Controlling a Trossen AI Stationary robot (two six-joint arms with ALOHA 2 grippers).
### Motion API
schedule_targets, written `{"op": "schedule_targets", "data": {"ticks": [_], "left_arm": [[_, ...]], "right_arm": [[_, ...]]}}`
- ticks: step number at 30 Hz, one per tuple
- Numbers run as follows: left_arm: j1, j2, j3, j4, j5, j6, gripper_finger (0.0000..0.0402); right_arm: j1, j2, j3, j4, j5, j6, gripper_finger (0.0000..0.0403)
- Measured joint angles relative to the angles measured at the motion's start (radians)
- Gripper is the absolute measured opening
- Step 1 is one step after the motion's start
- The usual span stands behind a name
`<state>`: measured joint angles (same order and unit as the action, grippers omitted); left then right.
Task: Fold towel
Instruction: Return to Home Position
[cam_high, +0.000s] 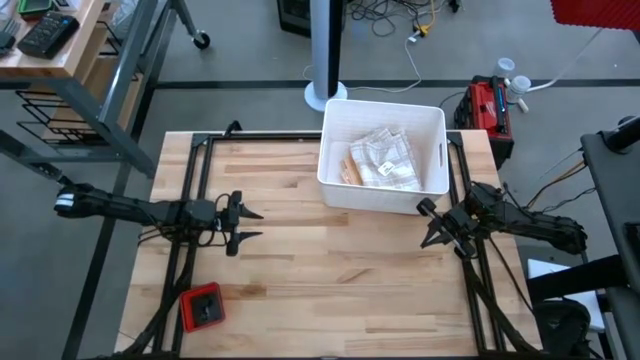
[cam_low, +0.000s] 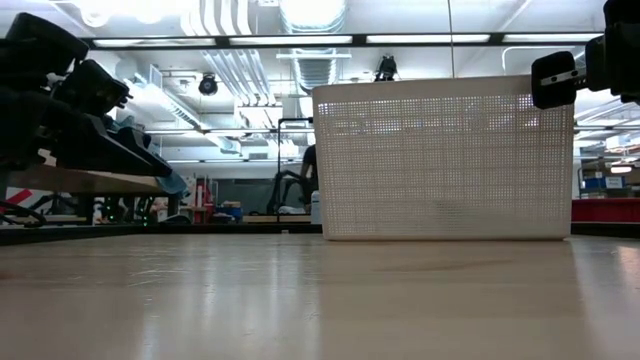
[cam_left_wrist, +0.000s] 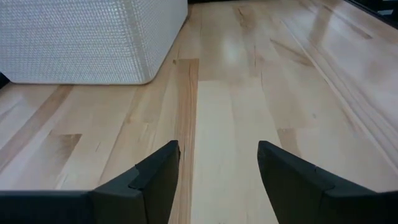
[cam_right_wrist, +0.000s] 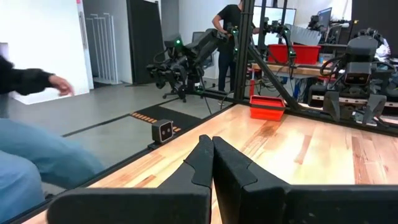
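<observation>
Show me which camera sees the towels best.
The high view: looking down into the white bin, it shows the folded towels. Low and left wrist views show only the bin's wall; the right wrist view, neither.

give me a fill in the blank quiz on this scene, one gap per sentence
1. The towels lie ____ the bin.
2. The left hand has its fingers ____.
3. The right hand has its fingers ____.
4. The small box at the table's corner is ____.

Missing words: inside; open; shut; red.
</observation>
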<state>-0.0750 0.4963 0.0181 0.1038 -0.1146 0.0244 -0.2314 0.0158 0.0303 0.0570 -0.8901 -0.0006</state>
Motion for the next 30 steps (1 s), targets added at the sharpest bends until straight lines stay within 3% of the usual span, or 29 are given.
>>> {"op": "schedule_targets", "data": {"ticks": [20, 30], "left_arm": [[0.000, 0.002, 0.000, 0.000, 0.000, 0.000, 0.0244], [0.000, 0.002, 0.000, 0.000, 0.000, 0.000, 0.0233]], "right_arm": [[0.000, 0.000, 0.000, 0.000, 0.000, 0.000, 0.0000], [0.000, 0.000, 0.000, 0.000, 0.000, 0.000, 0.0000]]}}
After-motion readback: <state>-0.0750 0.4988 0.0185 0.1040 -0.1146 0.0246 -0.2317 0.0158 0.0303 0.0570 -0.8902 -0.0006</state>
